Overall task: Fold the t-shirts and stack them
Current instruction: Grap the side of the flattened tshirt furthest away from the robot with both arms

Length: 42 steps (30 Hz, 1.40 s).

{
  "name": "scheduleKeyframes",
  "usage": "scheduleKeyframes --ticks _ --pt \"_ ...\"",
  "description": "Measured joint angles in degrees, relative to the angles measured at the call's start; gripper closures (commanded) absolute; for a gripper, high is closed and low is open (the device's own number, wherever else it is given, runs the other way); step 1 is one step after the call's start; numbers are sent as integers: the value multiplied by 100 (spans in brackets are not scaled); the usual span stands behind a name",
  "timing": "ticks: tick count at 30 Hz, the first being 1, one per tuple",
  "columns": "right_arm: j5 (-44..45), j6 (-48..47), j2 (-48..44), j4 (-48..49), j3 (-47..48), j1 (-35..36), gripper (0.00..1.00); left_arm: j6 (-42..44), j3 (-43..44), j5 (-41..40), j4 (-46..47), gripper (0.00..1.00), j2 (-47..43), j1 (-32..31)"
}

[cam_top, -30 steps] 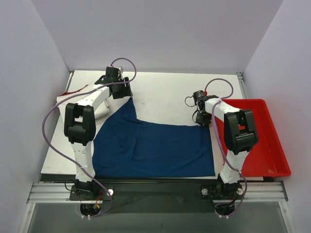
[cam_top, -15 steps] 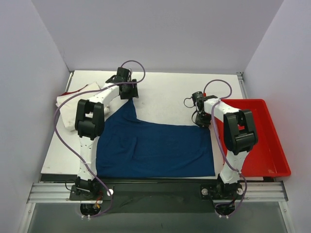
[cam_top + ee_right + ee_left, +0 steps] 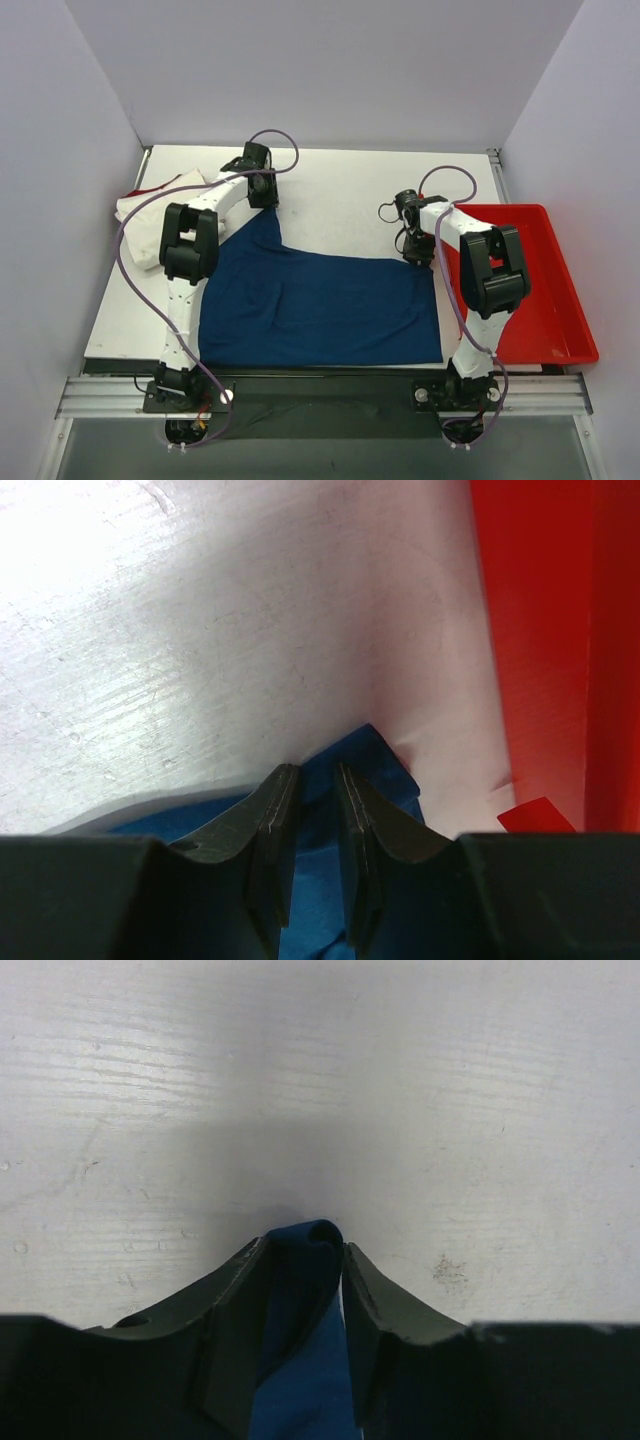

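The blue t-shirt (image 3: 320, 305) lies spread on the table (image 3: 350, 190), right gripper (image 3: 312, 772) pinching its far right corner, left gripper (image 3: 303, 1248) just narrowed onto the far left one, so folding looks ready to start

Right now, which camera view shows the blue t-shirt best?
Top external: nearly the whole blue t-shirt is visible, spread out. The wrist views show only one corner each, between the fingers of the left gripper and right gripper.

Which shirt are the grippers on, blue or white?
The blue shirt, spread mid-table: left gripper and right gripper each pinch a far corner. The white shirt lies bunched far left, clear of both.
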Motion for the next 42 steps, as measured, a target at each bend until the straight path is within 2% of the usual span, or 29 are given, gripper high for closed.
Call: scheduleKeyframes --ticks 1,4,6,11,23,37,42 --pt "-2 0 0 -13 0 0 78 -9 17 0 7 70 13 0" --pt "-2 0 0 -76 9 0 78 -37 20 7 -13 92 26 0" --pt "0 0 0 -98 15 0 72 -63 20 -2 -15 100 28 4" --pt "20 4 -4 -133 15 -2 64 -120 9 -17 -17 100 22 94" --pt "118 7 -35 -184 118 -157 62 -133 -330 -229 -26 100 -452 402" --pt "160 50 109 -66 164 -170 64 -109 -481 -240 -20 100 -684 400" --pt "155 87 179 -63 258 -195 72 -92 -511 -232 -20 100 -717 404"
